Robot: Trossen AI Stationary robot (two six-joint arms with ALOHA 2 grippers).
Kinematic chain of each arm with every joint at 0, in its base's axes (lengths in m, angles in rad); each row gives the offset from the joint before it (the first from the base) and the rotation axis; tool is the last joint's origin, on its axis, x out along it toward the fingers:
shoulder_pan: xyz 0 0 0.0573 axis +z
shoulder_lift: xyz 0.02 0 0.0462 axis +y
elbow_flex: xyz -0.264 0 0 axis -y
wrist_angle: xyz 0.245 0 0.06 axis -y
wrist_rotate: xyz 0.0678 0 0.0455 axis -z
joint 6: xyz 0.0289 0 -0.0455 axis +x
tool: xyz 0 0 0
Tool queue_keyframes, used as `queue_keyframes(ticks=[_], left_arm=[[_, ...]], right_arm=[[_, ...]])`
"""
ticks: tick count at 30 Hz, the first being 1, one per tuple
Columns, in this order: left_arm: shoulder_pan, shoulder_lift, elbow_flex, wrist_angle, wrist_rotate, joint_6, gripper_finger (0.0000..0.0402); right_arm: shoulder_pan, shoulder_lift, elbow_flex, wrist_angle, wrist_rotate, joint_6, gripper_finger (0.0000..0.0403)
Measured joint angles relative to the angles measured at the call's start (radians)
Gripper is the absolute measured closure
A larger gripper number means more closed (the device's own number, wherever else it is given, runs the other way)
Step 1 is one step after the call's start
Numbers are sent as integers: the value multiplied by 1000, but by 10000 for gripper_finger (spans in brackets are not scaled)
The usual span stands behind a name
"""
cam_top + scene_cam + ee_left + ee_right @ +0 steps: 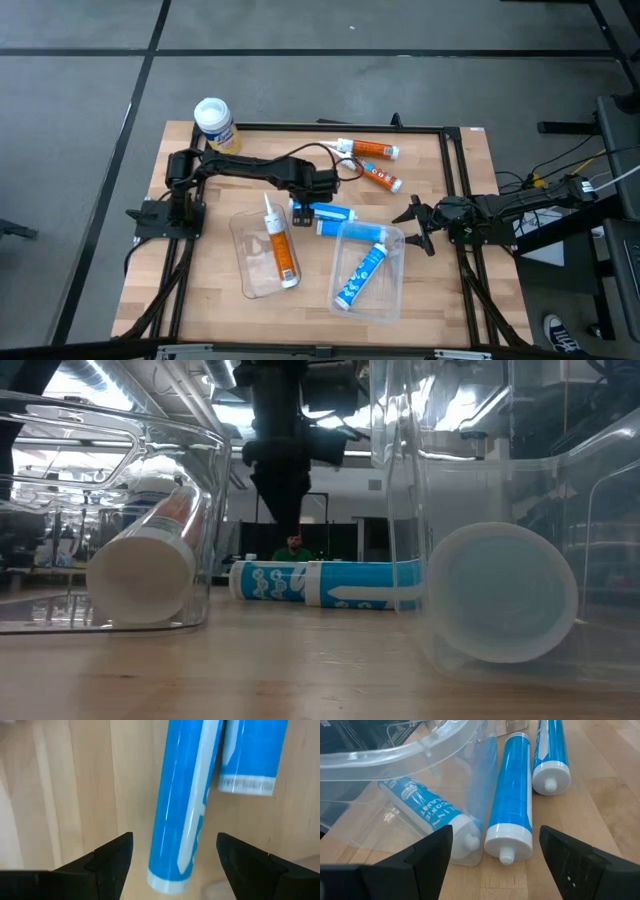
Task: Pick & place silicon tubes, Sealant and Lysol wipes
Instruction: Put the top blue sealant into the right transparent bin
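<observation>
blue tube (182,815) lies between my left fingers (112,857), spread wide, ungrasped; next i drop and clamp.

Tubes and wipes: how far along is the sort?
Done: one orange tube lies in the left clear bin, one blue tube in the right bin. In hand: open left gripper straddles a loose blue tube, not gripped. Left: two blue tubes, two orange tubes, Lysol wipes. Right gripper waits open.

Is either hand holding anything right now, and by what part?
Nothing is held. The left hand is open over a slim blue tube; the right hand is open and empty.
</observation>
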Motion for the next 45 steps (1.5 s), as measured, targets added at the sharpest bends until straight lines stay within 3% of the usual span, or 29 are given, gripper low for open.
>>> queue_keyframes(ticks=[12, 25, 35, 45], left_arm=[[-4, 12, -33, 41, 70, 90, 108], [-7, 12, -56, 78, 62, 54, 82], [-8, 92, -56, 81, -8, 108, 82], [-5, 168, -56, 138, 15, 93, 83]], right_arm=[[0, 0, 0, 0, 0, 0, 105], [0, 0, 0, 0, 0, 0, 105], [0, 0, 0, 0, 0, 0, 105], [0, 0, 0, 0, 0, 0, 105]])
